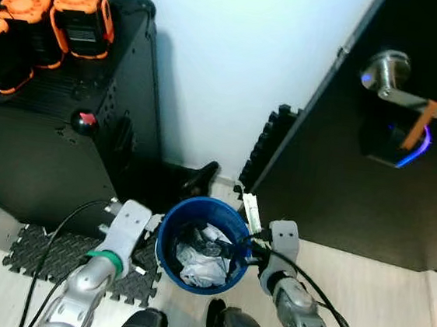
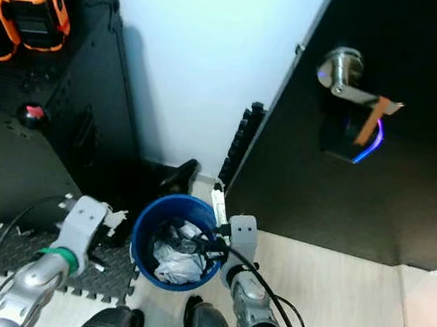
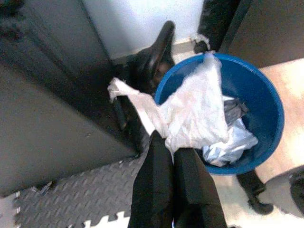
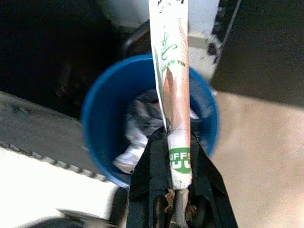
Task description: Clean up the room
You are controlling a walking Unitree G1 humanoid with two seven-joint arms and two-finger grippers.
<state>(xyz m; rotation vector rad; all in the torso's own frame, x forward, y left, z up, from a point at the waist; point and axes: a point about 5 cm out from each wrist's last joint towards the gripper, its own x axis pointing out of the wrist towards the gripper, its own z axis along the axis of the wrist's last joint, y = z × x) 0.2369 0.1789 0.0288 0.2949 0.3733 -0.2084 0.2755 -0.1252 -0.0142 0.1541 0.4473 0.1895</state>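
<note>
The round blue plastic waste bin [image 1: 204, 244] stands on the pale floor by the white wall, between a black cabinet [image 1: 45, 141] and a dark door [image 1: 378, 133], with crumpled white and grey wrappers already inside. The left pincer [image 3: 167, 151] is clamped on a crumpled white tissue [image 3: 190, 111], held at the bin's left rim. The right pincer [image 4: 176, 164] grips a long, narrow white-and-green paper wrapper [image 4: 173, 71] by its lower end, at the bin's right rim. Both pieces look feather-light, the tissue soft and limp; it may tear or cling to a finger, so a pinch at its bunched middle suits. The flat wrapper seems stiffer and smoother, likely to slip unless taken across its width
</note>
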